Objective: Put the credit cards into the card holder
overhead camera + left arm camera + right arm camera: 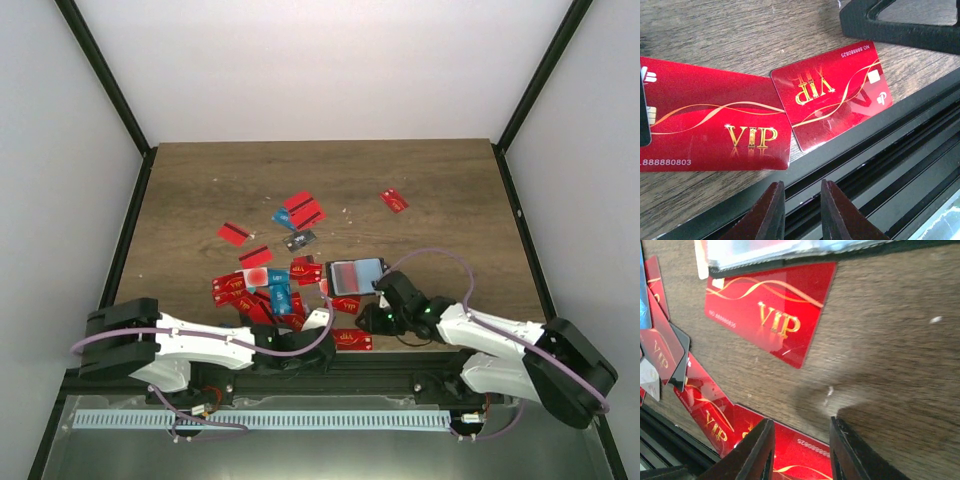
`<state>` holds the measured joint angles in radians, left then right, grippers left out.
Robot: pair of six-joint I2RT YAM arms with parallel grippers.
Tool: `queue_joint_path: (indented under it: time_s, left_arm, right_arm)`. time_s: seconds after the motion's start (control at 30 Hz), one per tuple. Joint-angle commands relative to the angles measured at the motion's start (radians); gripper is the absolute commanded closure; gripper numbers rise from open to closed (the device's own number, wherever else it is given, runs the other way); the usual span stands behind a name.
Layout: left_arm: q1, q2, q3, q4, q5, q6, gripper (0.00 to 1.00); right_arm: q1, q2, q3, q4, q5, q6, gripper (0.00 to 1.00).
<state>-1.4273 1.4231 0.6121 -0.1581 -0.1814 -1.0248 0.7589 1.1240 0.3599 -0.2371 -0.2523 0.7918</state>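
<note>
The card holder [355, 274] lies open on the table, its greyish-blue inside facing up; its edge shows at the top of the right wrist view [790, 252]. A red credit card [771, 310] lies partly under it. Several more credit cards [262, 288], mostly red and some blue, lie scattered to its left and further back. Two red cards [832, 92] [715, 125] lie at the table's near edge. My left gripper [801, 192] [316, 333] stands open just short of them, with nothing in it. My right gripper [801, 440] [373, 318] is open over one of these edge cards [805, 462] [352, 340], holding nothing.
A black rail [880, 165] runs along the table's near edge under my left gripper. A lone red card [394, 200] lies at the back right. A dark grey card [300, 240] lies among the cards further back. The right gripper's black body [900, 25] shows in the left wrist view.
</note>
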Motion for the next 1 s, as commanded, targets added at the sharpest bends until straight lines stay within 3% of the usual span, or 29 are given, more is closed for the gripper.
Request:
queue_joint_path:
  time_s: [0.0,0.27,0.53,0.73,0.97]
  left_arm:
    - [-0.005,0.01,0.021,0.024,-0.03,-0.014,0.77]
    - [0.0,-0.008,0.044,-0.033,-0.085,0.011,0.74]
    - [0.03,0.029,0.071,-0.021,-0.087,0.055,0.74]
    - [0.07,0.079,0.101,0.011,-0.052,0.112,0.77]
    - [0.101,0.107,0.116,0.034,-0.019,0.151,0.79]
  right_arm:
    - [0.077,0.032,-0.058,-0.073,0.06,0.045,0.67]
    - [0.17,-0.02,-0.098,-0.122,0.047,0.095,0.66]
    - [0.174,-0.09,-0.068,-0.18,0.129,0.137,0.6]
    - [0.174,-0.225,-0.031,-0.355,0.134,0.182,0.53]
    - [0.173,-0.358,-0.121,-0.364,-0.009,0.26,0.51]
